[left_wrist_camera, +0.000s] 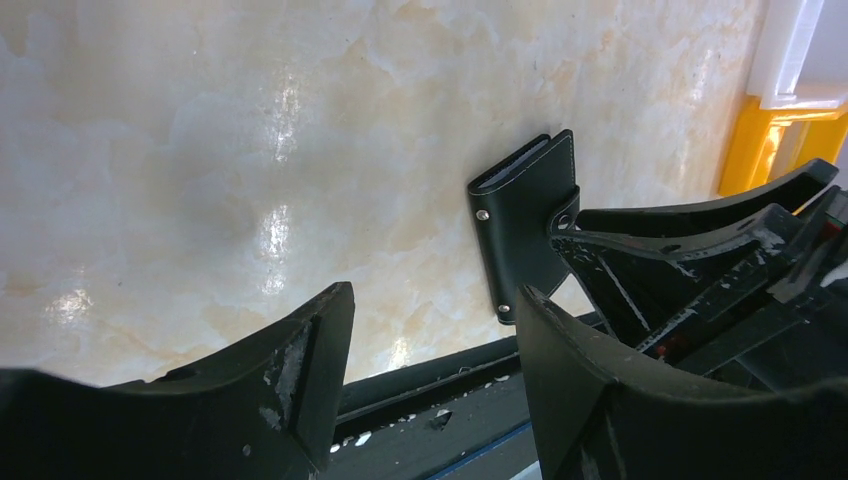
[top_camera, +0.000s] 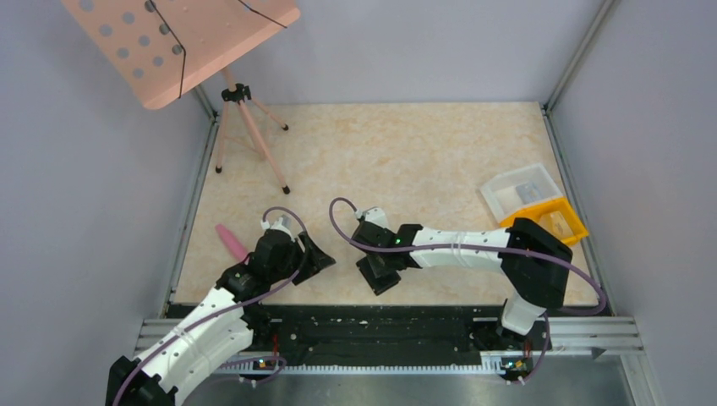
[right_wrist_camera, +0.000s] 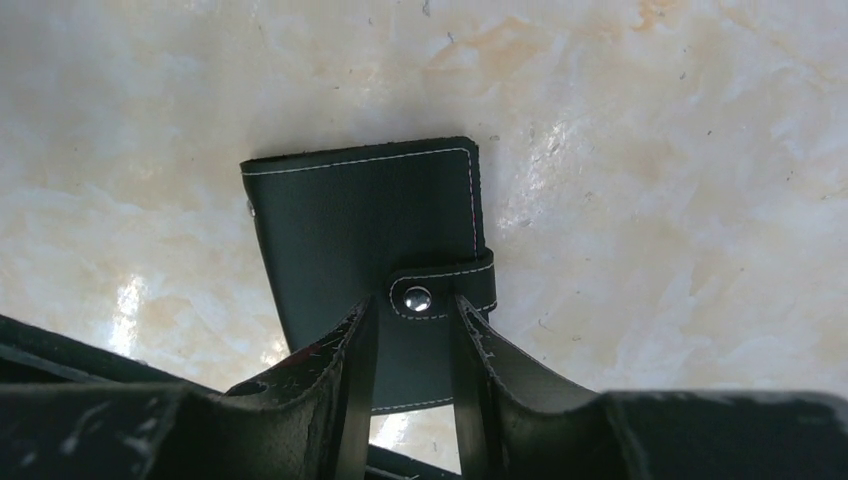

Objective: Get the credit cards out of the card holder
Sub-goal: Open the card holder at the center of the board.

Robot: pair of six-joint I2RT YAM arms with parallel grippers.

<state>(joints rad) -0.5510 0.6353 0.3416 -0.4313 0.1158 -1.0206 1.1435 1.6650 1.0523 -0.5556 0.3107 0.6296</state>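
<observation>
Black card holder [right_wrist_camera: 365, 220] on table [right_wrist_camera: 650, 150], strap seemingly between right gripper [right_wrist_camera: 412, 312] fingertips

Arms: two, left arm [top_camera: 203, 326] and right arm [top_camera: 461, 247].
Grippers: two, left gripper [top_camera: 314, 254] and right gripper [top_camera: 380, 272]; two fingers on each.
Cables [top_camera: 338, 216]: two, purple, one per arm.
Card holder [right_wrist_camera: 365, 215]: one.
Strap [right_wrist_camera: 450, 283]: one, on the holder, with one snap [right_wrist_camera: 417, 298].
Rivets [left_wrist_camera: 483, 214]: two, on the holder's edge, counted in the left wrist view.
Yellow bin [top_camera: 575, 222]: one.
Clear tray [top_camera: 495, 196]: one.
Pink stand [top_camera: 182, 42]: one, on three legs.
Pink item [top_camera: 230, 241]: one, kind not determinable.
Table [top_camera: 406, 152]: one.
</observation>
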